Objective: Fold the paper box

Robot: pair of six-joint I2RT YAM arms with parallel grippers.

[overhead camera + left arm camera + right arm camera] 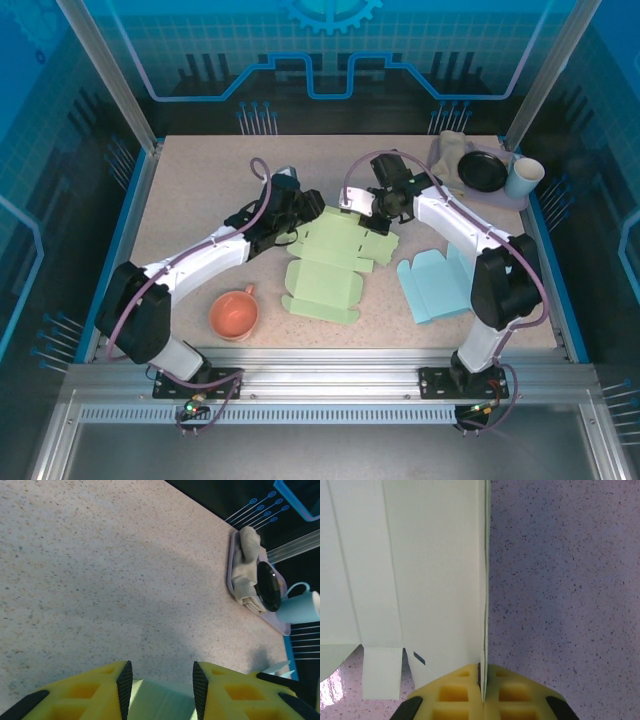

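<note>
The pale green paper box [335,265] lies mostly flat and unfolded in the middle of the table. My right gripper [364,208] is at its far right corner. In the right wrist view it [483,676] is shut on a raised edge of the green sheet [420,570], which stands upright between the pads. My left gripper [300,218] is at the sheet's far left edge. Its yellow fingers [100,690] stand open in the left wrist view, with a strip of the green paper [160,700] low between them.
A flat light blue paper box [435,285] lies to the right. An orange cup [233,313] sits near the front left. At the back right a tray [231,560] holds a folded cloth [247,565], a black dish [482,171] and a light blue cup [523,178].
</note>
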